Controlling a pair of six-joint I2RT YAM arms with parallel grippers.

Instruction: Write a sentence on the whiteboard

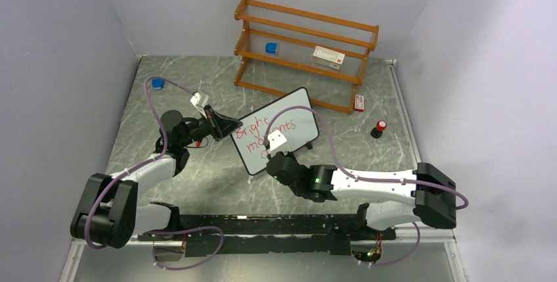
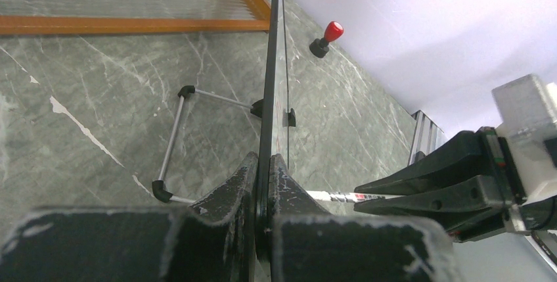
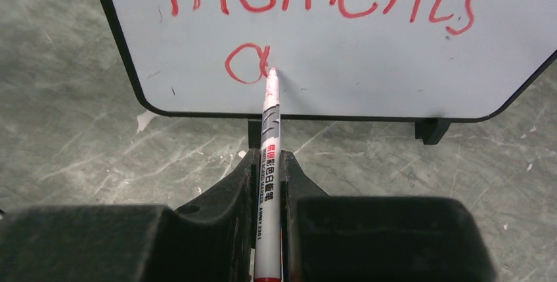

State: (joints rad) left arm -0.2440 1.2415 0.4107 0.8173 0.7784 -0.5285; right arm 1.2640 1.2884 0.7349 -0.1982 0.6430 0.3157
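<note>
1. While the whiteboard stands on its small feet near the middle of the table, just in front of the wooden shelf at the far edge, both arms are on it!
2. Left gripper: fingers pressed onto the board's thin black frame at its left edge, one on each face. That's a firm pinch.
3. Right gripper: fingers squeezed on a white marker, the barrel running straight out between them.
4. The marker tip touches the white surface low on the board, just right of a red "a".
5. The red writing reads "Bright" on top and "moments" below, with that lone "a" starting a third line.
6. Behind the board, a wire stand rests on the table, clear in the left wrist view.
7. Towards the table's right edge, a black knob with a red top stands alone, and a small red-and-white box sits by the shelf's right foot.
8. Near the far-left corner lies a small blue object.
</note>
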